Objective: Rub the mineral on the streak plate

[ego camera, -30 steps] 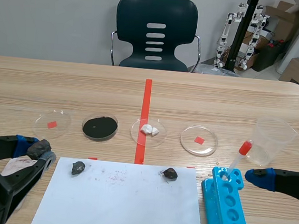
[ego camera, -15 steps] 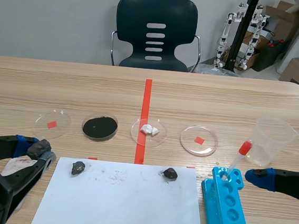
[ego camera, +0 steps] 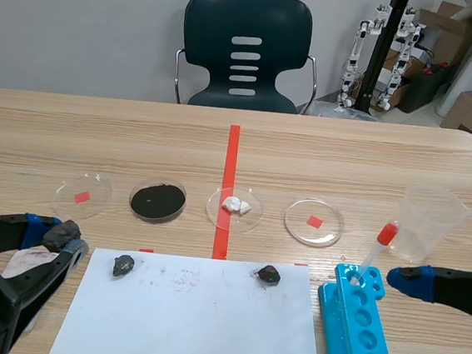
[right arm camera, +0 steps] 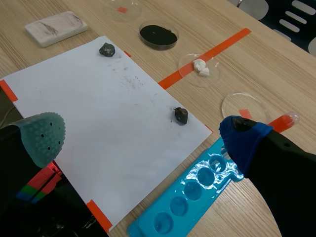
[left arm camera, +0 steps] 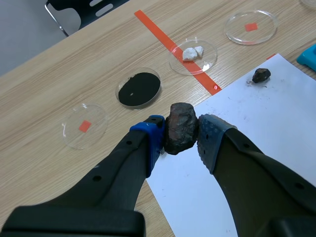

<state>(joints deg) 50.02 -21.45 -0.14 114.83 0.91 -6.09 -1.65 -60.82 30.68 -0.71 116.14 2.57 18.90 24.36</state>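
The left gripper (left arm camera: 181,138) is clamped on the mineral (left arm camera: 180,126), a dark reddish-brown lump pressed between its two blue pads. In the scene view this gripper sits low at the table's left, just beside the white paper sheet (ego camera: 197,316), with the streak plate (ego camera: 25,262) right under it. The plate is a white tile with a reddish smear. The fingers cover much of it, but the mineral hangs well above it.

The right gripper (right arm camera: 140,138) stands wide open with nothing between its pads. It is beside the blue well tray (ego camera: 359,331), where a dropper with a red bulb (ego camera: 377,247) leans.

Two small dark rocks lie on the paper's far edge, one near its left corner (ego camera: 123,265) and one toward its right corner.

Beyond the paper runs a row of four clear dishes:
- One shows only a red square (ego camera: 83,195).
- One holds black powder (ego camera: 158,200).
- One holds white lumps (ego camera: 234,206) and sits on the red tape line.
- Another shows a red square (ego camera: 313,222).

A clear plastic cup (ego camera: 428,222) stands to the right of the row, and a dark chair (ego camera: 245,52) stands behind the table
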